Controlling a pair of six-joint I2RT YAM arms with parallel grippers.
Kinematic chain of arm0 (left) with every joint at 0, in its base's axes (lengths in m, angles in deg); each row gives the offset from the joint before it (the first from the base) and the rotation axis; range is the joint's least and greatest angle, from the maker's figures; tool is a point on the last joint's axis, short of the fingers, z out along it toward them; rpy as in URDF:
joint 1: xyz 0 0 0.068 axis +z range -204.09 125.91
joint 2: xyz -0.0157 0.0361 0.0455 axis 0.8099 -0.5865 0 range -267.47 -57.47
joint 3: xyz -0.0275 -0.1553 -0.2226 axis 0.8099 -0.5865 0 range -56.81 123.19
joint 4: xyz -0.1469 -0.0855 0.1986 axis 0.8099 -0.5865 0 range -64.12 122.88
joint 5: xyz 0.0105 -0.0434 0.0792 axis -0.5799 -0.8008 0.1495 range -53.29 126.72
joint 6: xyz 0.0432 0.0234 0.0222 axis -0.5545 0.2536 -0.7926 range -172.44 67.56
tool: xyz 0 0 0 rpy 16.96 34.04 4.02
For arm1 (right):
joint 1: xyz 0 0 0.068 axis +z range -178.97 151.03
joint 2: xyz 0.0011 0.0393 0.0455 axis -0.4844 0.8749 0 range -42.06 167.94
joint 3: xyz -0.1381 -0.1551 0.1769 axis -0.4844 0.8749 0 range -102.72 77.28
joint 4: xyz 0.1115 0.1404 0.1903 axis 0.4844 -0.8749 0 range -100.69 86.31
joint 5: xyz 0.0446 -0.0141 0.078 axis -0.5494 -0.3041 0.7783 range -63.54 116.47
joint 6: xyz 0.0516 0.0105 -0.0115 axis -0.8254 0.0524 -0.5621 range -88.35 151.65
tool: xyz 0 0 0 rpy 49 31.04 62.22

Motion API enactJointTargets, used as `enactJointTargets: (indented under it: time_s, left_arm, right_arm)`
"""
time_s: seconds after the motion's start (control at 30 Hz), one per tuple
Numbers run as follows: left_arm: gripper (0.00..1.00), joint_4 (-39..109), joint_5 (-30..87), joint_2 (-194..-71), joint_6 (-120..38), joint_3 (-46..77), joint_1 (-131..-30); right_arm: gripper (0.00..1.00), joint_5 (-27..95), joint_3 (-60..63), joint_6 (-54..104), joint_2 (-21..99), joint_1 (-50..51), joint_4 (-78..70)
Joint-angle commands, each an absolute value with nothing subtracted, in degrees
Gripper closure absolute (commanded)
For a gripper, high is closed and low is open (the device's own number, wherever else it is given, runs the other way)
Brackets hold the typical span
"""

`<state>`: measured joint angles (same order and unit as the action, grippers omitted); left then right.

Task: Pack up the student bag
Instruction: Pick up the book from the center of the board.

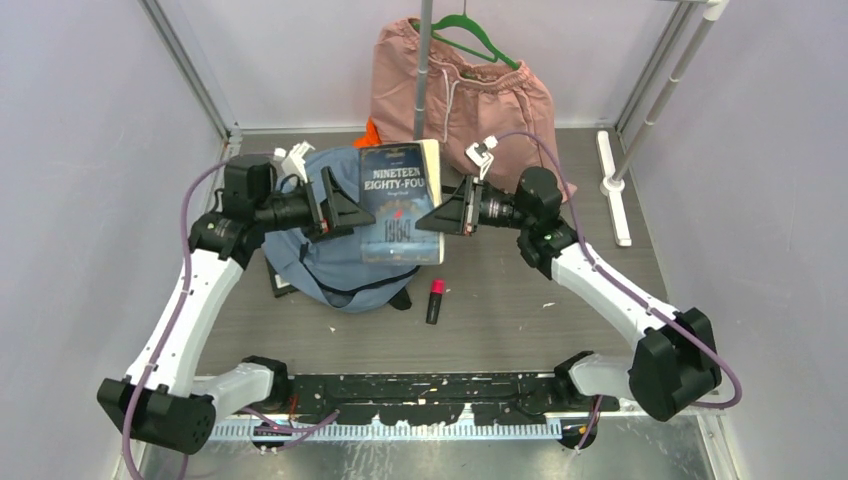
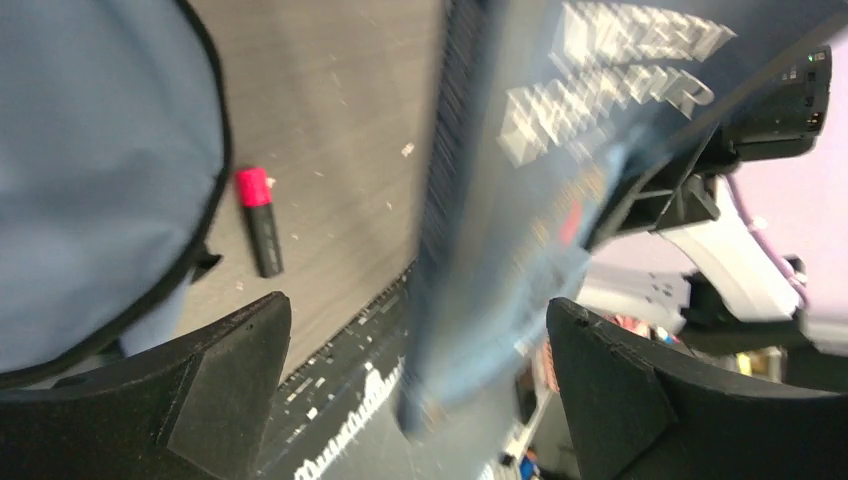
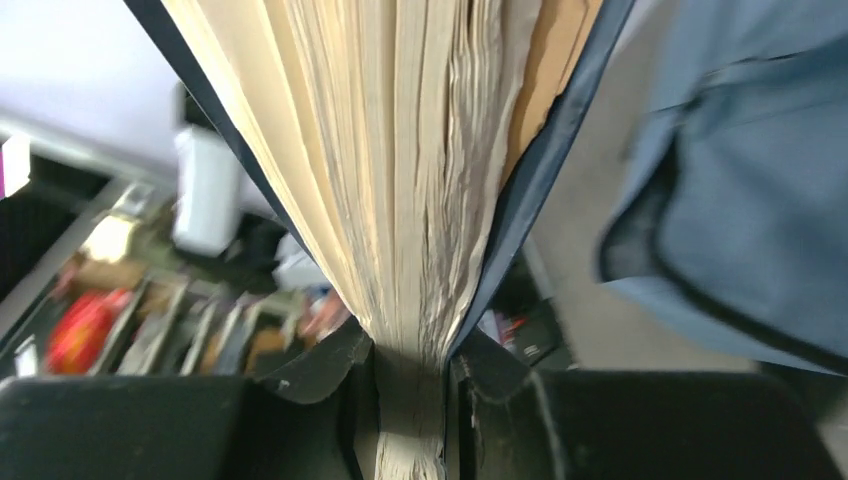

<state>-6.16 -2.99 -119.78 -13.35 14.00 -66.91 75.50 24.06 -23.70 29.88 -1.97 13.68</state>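
nearest me a black marker (image 1: 435,300) with a pink cap lies on the table (image 1: 540,300), just beside the near right edge of the student bag (image 1: 320,268). the bag lies slumped left of the table's middle, grey-blue side up. over its right part hangs a dark blue book (image 1: 400,200), nineteen eighty-four, cover up. my right pincer (image 1: 440,216) is clamped on its page edge, paper pinched between both fingers. my left pincer (image 1: 345,205) gapes wide at the spine side, gripping nothing. at the far edge lie pink shorts (image 1: 480,95) under a green hanger (image 1: 485,40), with an orange cloth (image 1: 371,134) to their left.
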Motion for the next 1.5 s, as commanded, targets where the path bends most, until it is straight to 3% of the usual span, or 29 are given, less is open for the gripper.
enactJointTargets:
  time_s: [0.0,0.13,0.37,0.47,0.53,0.6,0.63,0.67,0.7,0.77,0.8,1.1,1.47]
  left_arm:
    - [0.01,8.1,-20.3,-120.4,-8.0,10.6,-66.7]
    - [0.02,19.8,-23.2,-121.0,-1.0,7.5,-66.6]
    - [0.15,46.6,-26.4,-122.4,16.0,1.6,-66.5]
    - [0.24,49.8,-25.7,-123.0,18.3,1.0,-66.5]
    - [0.41,47.9,-25.0,-123.6,17.6,1.4,-66.5]
    - [0.8,45.1,-24.1,-124.0,16.2,2.1,-66.4]
    - [0.97,42.8,-23.4,-124.1,14.6,2.8,-66.4]
    - [1.0,40.4,-22.2,-124.1,13.2,3.5,-66.2]
    - [1.0,37.5,-20.4,-123.8,11.7,4.2,-65.9]
    - [1.0,31.9,-15.7,-122.4,9.2,5.3,-64.9]
    - [1.0,29.9,-12.0,-121.0,8.3,5.8,-64.2]
    - [1.0,24.0,6.5,-116.3,9.4,6.2,-63.6]
    - [1.0,28.7,10.7,-115.9,16.3,2.8,-63.6]
  right_arm:
    - [0.99,92.7,25.5,-48.8,29.9,-1.2,51.2]
    - [0.99,95.2,25.5,-68.8,36.6,-1.2,77.1]
    - [0.99,96.3,25.7,-70.5,39.7,-0.8,78.4]
    - [0.99,96.7,26.0,-70.6,40.6,-0.8,78.5]
    - [0.99,96.8,26.3,-70.4,41.2,-0.8,78.5]
    - [0.97,96.9,26.6,-70.4,41.7,-0.8,78.6]
    - [0.84,96.9,26.6,-70.4,41.9,-0.8,78.6]
    - [0.58,96.7,26.6,-70.5,42.2,-0.8,78.6]
    - [0.32,96.0,26.6,-70.7,42.5,-1.2,78.7]
    - [0.07,92.2,27.6,-71.1,43.2,-2.7,77.8]
    - [0.01,87.9,28.6,-70.9,43.4,-3.7,76.6]
    - [0.0,60.1,41.7,-55.8,34.7,-3.3,58.9]
    - [0.0,45.9,45.0,-51.5,35.9,5.8,64.2]
